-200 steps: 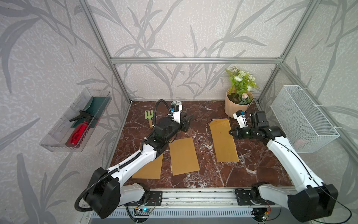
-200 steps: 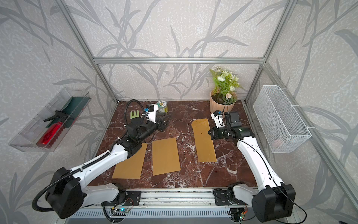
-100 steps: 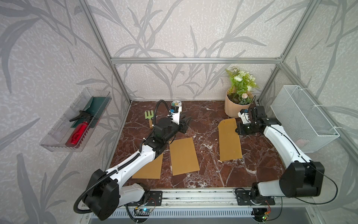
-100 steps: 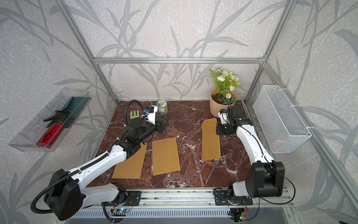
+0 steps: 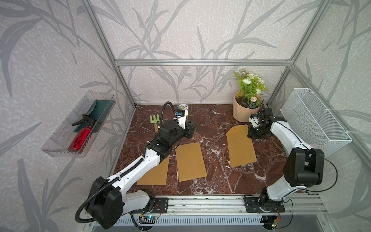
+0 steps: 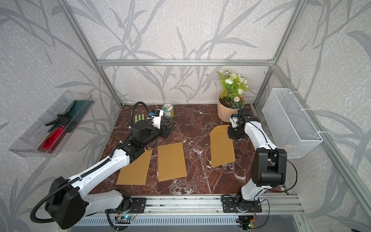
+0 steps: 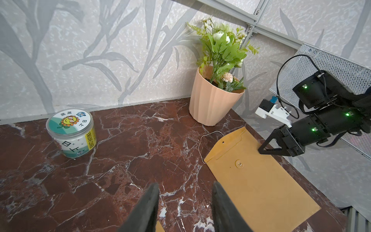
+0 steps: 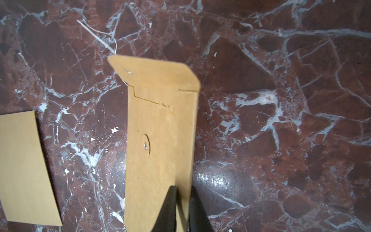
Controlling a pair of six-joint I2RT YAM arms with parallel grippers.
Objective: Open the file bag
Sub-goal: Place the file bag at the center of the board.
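Note:
The file bag (image 5: 241, 147) (image 6: 221, 147) is a kraft envelope lying right of centre. Its flap (image 8: 154, 70) is folded back at the far end and a loose white string (image 7: 208, 134) trails from it. My right gripper (image 5: 250, 134) (image 8: 182, 188) straddles the bag's right edge near the flap. Its jaws stand narrowly apart with the paper edge between them, so it is open. My left gripper (image 5: 191, 128) (image 7: 185, 185) hovers open over bare marble at the middle back, left of the bag, with nothing in it.
Two more kraft bags (image 5: 190, 161) (image 5: 155, 173) lie at front left, the leftmost partly under my left arm. A round tin (image 5: 183, 107) and a green garden fork (image 5: 155, 120) sit at the back. A potted plant (image 5: 245, 108) and a wire basket (image 5: 313, 120) stand close to my right arm.
My right gripper dragged the file bag rightward, turning it straighter. Its jaws have since parted a little. The left arm barely moved.

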